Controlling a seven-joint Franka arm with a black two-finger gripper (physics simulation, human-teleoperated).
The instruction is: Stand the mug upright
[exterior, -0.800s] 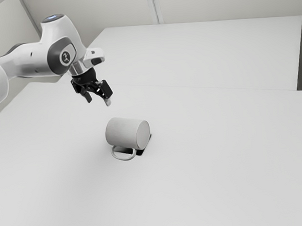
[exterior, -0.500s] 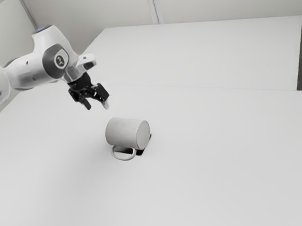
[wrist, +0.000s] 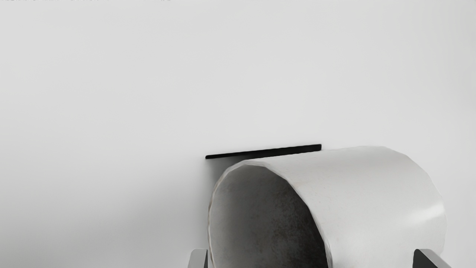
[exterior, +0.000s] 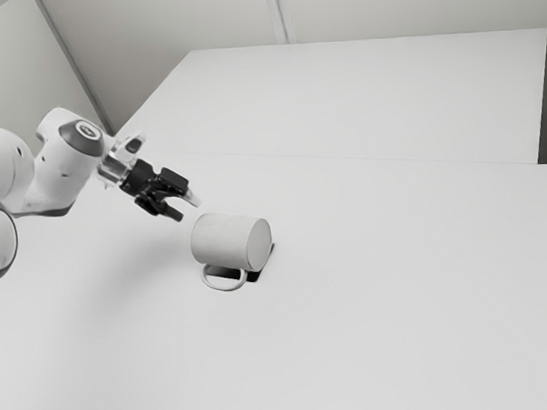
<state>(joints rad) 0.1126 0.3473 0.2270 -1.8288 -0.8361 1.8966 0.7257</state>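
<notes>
The pincer is released, its two fingers wide apart, and it hangs just beside the mug without gripping it. The mug lies on its side on the worktop, mouth toward the arm, base facing the exterior view's right, with a dark, flat thing partly hidden by it.

The gripper now sits lower and closer to the mug than before, tipped so its fingers point more toward the exterior view's right, with the white arm sunk lower behind it.
</notes>
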